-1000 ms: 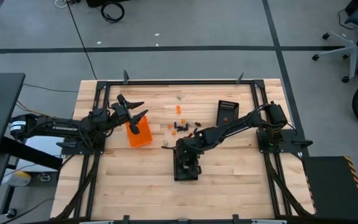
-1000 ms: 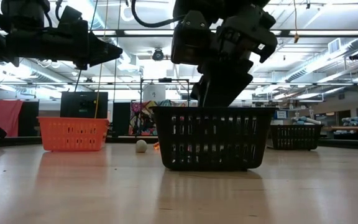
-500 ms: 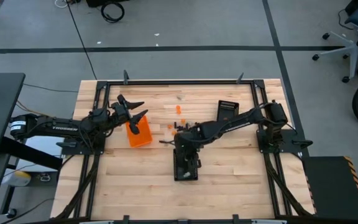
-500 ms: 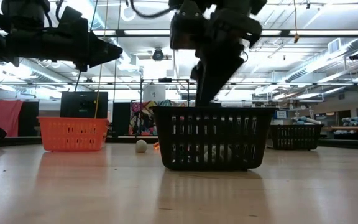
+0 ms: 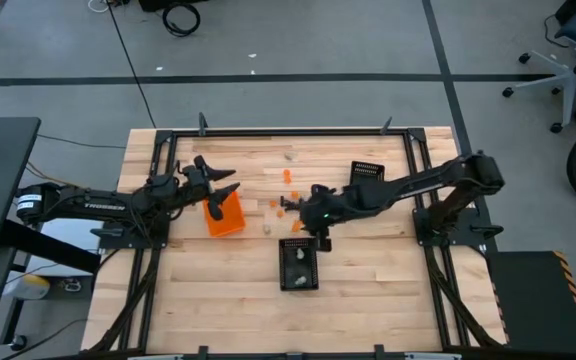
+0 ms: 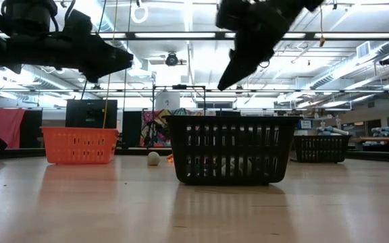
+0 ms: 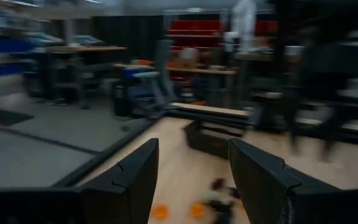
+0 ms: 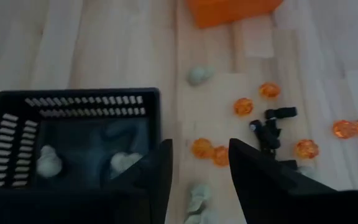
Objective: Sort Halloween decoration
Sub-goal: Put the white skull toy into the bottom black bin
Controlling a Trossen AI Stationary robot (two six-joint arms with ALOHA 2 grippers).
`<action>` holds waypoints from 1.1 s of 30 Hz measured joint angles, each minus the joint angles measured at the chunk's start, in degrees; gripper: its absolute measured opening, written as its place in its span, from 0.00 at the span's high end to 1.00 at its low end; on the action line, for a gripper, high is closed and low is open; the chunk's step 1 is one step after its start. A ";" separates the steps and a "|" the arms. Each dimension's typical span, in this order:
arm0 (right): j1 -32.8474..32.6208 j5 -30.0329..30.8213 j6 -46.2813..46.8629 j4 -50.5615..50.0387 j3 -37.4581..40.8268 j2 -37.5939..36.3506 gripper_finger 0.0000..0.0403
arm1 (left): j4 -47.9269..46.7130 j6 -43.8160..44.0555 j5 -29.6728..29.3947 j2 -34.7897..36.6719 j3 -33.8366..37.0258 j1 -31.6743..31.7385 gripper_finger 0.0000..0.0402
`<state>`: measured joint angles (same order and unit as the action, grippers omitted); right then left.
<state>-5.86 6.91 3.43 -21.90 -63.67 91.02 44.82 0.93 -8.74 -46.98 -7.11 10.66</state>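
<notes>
the right gripper (image 5: 316,203) hangs in the air over the middle of the table (image 5: 368,280). its two fingers (image 8: 253,171) are apart and nothing is between them. the black mesh bin (image 8: 73,134) sits just under and in front of it, and two pale grey-white pieces (image 8: 48,160) lie inside that bin. right below the gripper, on the bare wood, are loose halloween pieces: orange beads (image 8: 243,106), a little black piece (image 8: 270,129), and more pale pieces (image 8: 197,75). a bit farther from this gripper is the orange bin (image 8: 232,11).

the left gripper (image 5: 220,180) waits above the orange bin, well apart from the right gripper. its fingers (image 7: 132,177) are spread wide and hold nothing. past them, orange bits (image 7: 160,211) lie on the wood.

a second black mesh bin (image 5: 365,178) stands on the far side of the right gripper, near the arm.
</notes>
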 joint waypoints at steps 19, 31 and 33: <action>14.29 -2.88 -3.98 32.84 26.92 -9.15 0.60 | -34.11 7.28 11.04 -20.54 -22.79 -1.31 0.55; 14.30 -0.34 -9.67 35.33 26.90 -8.81 0.60 | -51.33 0.60 11.18 -37.38 -36.52 -9.08 0.55; 14.32 -0.28 -10.35 35.61 26.90 -8.81 0.60 | -51.11 0.12 11.13 -40.03 -37.67 -9.74 0.55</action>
<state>8.46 6.63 -6.91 13.72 -36.77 82.21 -6.29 1.05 2.40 -87.01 -44.78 0.92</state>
